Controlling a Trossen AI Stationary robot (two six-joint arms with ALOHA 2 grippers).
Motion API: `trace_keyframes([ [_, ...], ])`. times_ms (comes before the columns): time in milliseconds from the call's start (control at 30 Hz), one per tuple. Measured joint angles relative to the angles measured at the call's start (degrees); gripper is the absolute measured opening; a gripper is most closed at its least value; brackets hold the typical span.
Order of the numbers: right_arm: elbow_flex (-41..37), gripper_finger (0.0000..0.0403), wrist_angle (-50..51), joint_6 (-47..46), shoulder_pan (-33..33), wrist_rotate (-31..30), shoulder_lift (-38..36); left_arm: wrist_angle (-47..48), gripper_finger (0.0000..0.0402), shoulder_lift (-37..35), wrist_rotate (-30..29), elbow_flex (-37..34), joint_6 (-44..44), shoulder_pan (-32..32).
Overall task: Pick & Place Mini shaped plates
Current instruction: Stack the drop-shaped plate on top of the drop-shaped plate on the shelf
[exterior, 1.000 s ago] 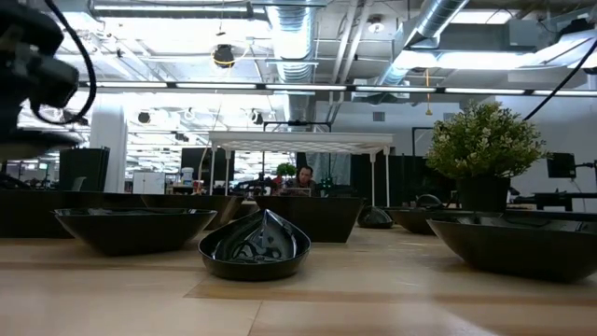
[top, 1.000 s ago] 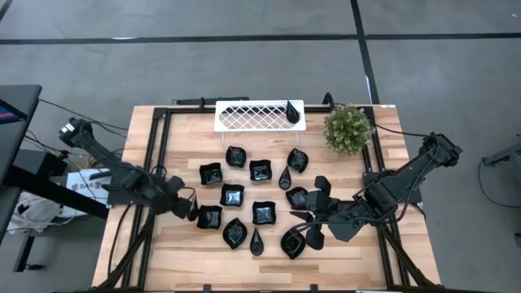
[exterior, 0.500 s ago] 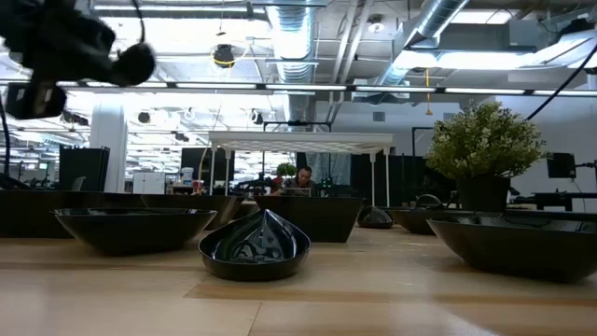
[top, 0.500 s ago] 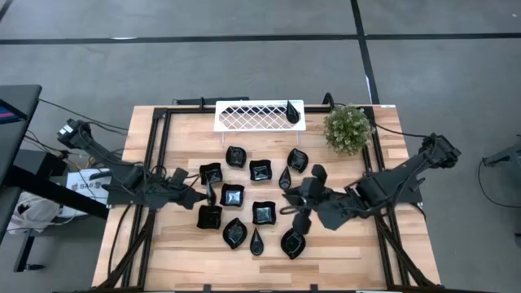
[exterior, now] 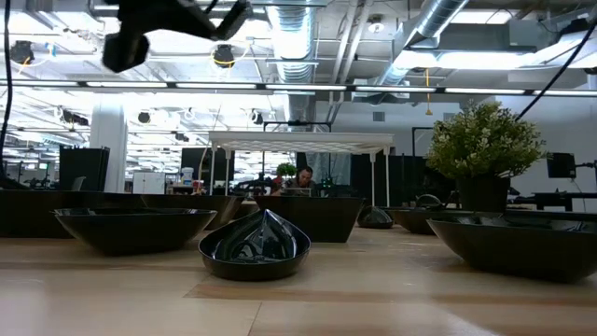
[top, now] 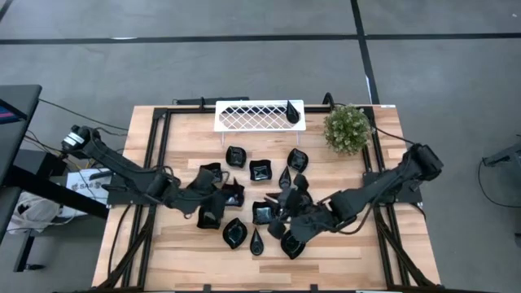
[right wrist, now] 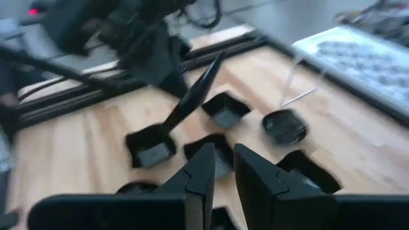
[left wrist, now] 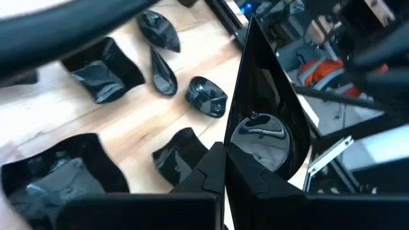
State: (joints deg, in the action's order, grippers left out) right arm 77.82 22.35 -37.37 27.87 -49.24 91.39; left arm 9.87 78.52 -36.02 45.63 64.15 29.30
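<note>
Several mini shaped plates (top: 259,171), glossy black, lie bottom-down on the wooden table in square, leaf and teardrop shapes. One teardrop plate (top: 292,111) sits on the white lattice tray (top: 244,116) at the far edge. My left gripper (left wrist: 225,163) is over the left part of the group, shut on another teardrop plate (left wrist: 262,96). That plate also shows edge-on in the right wrist view (right wrist: 195,96). My right gripper (right wrist: 223,169) hovers over the plates on the right (top: 285,213). Its fingers stand slightly apart with nothing between them. My left gripper pinches the teardrop plate's rim at its round end (left wrist: 239,167) between the two fingers. The fingers come from the table's left, slanting down. The plate stands on edge with its pointed tip (left wrist: 252,29) away from the fingers, lifted clear of the table.
A small potted plant (top: 348,128) stands at the far right beside the tray. Black frame rails (top: 159,155) run along the table's left and right sides. In the low view a teardrop plate (exterior: 254,245) lies nearest, with others behind it.
My left gripper has moved up and toward the table's middle with the teardrop plate, turning so that the plate now stands on edge above the other plates. My right gripper has moved toward the table's left and sunk a little over the plates.
</note>
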Motion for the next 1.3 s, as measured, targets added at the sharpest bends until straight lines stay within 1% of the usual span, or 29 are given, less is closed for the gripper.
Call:
trace_keyframes([
  [100,0.0,0.0054,-2.7,-0.1,0.1,-2.8,1.3,0.1,0.0003,2.2,2.5,1.7,-3.3,-0.8],
  [200,0.1,0.0054,-5.1,-0.1,-0.5,-1.3,1.8,0.6,0.0003,2.8,5.3,1.7,-5.9,-1.5],
  [367,0.2,0.0054,-7.8,-0.2,-3.4,5.6,1.8,1.5,0.0003,2.3,10.0,1.7,-13.1,-3.2],
  [500,0.2,0.0064,-11.8,-2.9,-5.8,9.9,1.8,2.0,0.0003,1.5,13.7,1.7,-18.7,-5.4],
  [633,0.2,0.0090,-12.1,-4.0,-7.8,13.5,1.8,2.3,0.0003,0.9,16.7,1.7,-24.2,-7.2],
  [767,0.2,0.0125,-12.1,-6.2,-9.2,16.6,1.8,4.6,0.0003,0.7,19.4,1.7,-27.8,-8.7],
  [900,0.2,0.0152,-11.9,-6.5,-9.7,17.8,1.8,6.6,0.0003,0.7,21.3,1.7,-29.1,-10.4],
  [1000,0.2,0.0162,-11.3,-9.0,-10.2,17.2,1.8,7.7,0.0003,0.7,23.1,1.7,-27.2,-12.7],
  [1200,0.1,0.0161,-2.7,-14.5,-12.3,17.4,3.0,10.0,0.0003,0.7,25.0,1.7,-25.9,-16.8],
  [1300,0.2,0.0158,-2.7,-15.4,-13.7,19.4,4.8,12.3,0.0003,0.7,25.5,1.7,-25.9,-18.6],
])
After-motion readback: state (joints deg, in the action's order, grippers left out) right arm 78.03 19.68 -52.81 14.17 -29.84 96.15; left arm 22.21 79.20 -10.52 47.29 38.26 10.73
